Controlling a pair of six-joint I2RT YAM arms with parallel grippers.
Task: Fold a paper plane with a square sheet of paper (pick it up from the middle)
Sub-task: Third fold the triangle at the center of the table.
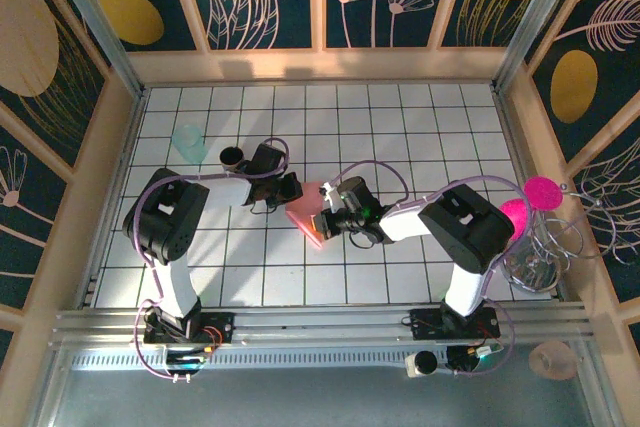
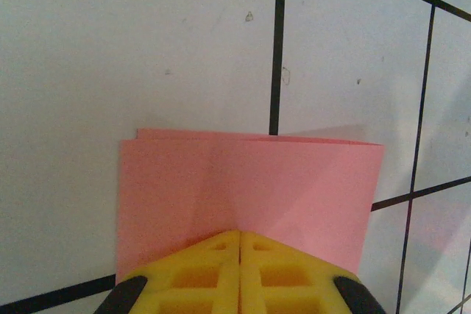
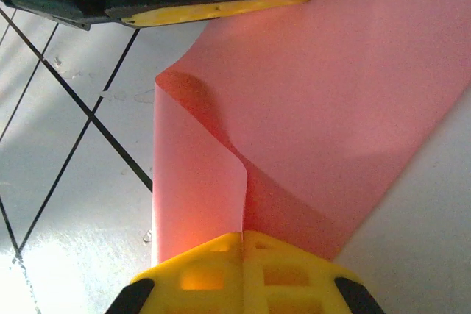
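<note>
The salmon-pink sheet of paper sits near the middle of the white tiled table, doubled over on itself, with one layer curling up in the right wrist view. The left gripper is clenched on one edge of it. The right gripper pinches the opposite side, jaws pressed together. A pale teal cup stands well apart at far left.
</note>
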